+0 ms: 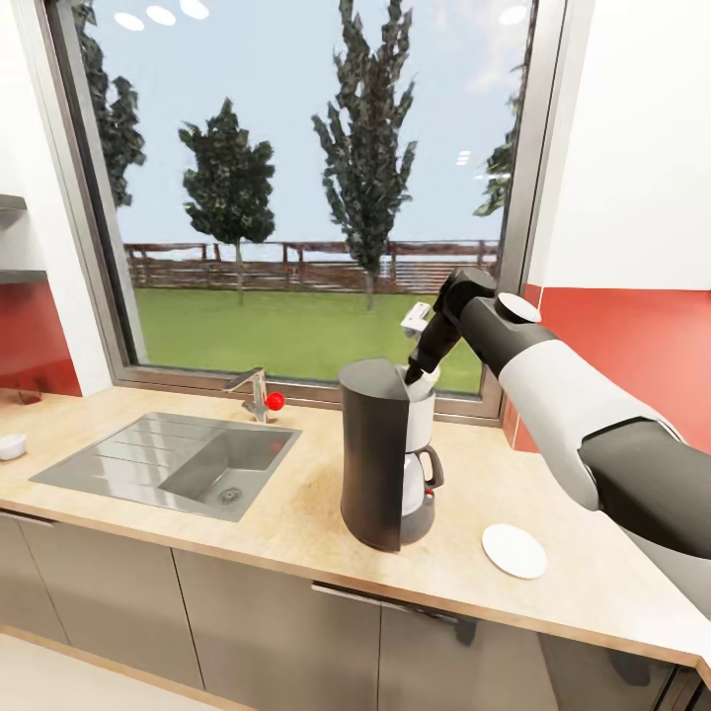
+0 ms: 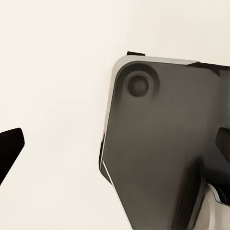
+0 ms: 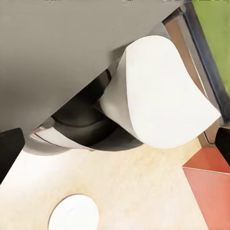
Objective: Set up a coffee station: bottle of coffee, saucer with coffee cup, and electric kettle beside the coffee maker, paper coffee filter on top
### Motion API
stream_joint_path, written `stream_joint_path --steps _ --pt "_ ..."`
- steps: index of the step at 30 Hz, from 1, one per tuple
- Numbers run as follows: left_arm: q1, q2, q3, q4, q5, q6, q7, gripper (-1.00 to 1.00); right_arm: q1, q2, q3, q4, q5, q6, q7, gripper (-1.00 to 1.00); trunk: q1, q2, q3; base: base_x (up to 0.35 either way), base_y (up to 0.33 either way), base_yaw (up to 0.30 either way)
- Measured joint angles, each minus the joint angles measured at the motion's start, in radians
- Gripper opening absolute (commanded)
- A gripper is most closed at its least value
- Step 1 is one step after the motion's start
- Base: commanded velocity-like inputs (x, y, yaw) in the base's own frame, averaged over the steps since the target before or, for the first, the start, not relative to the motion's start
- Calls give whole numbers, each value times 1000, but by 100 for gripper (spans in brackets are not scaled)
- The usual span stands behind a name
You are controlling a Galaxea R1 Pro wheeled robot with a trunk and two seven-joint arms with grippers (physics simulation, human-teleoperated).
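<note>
The tall dark grey coffee maker (image 1: 378, 456) stands on the beige countertop (image 1: 296, 513), right of the sink. My right arm reaches over it from the right, and my right gripper (image 1: 421, 373) hangs just above its top. In the right wrist view the white paper coffee filter (image 3: 163, 96) lies tilted on the machine's top (image 3: 72, 52), between the widely spread fingertips (image 3: 9, 149); my right gripper (image 3: 115, 148) is open. The white saucer (image 1: 513, 550) lies bare on the counter right of the machine, also seen as the saucer (image 3: 74, 213). My left gripper (image 2: 115, 146) is open, with a dark grey plate beyond it.
A steel sink (image 1: 173, 462) with a faucet and red knob (image 1: 275, 400) is set into the counter at left. A small white object (image 1: 10, 446) sits at the far left edge. A large window (image 1: 306, 197) runs behind; red backsplash (image 1: 642, 346) at right.
</note>
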State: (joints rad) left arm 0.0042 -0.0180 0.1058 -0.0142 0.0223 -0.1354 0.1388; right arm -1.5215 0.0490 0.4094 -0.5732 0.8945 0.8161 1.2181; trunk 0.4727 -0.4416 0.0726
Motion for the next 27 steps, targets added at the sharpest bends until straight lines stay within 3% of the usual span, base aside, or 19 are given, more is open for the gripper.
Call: stream_joint_path --steps 9,22,27 --pt "0 0 0 0 0 0 0 100 0 -3 -9 -154 1 0 3 100 0 0 0 0 0 0" --pt "0 1 -3 0 -1 0 -11 100 0 -7 -8 -164 2 0 0 100 0 0 0 0 0 0" --pt "-1 1 -5 -1 -3 0 -14 100 0 -15 -11 -165 5 1 -2 100 0 0 0 0 -160 0"
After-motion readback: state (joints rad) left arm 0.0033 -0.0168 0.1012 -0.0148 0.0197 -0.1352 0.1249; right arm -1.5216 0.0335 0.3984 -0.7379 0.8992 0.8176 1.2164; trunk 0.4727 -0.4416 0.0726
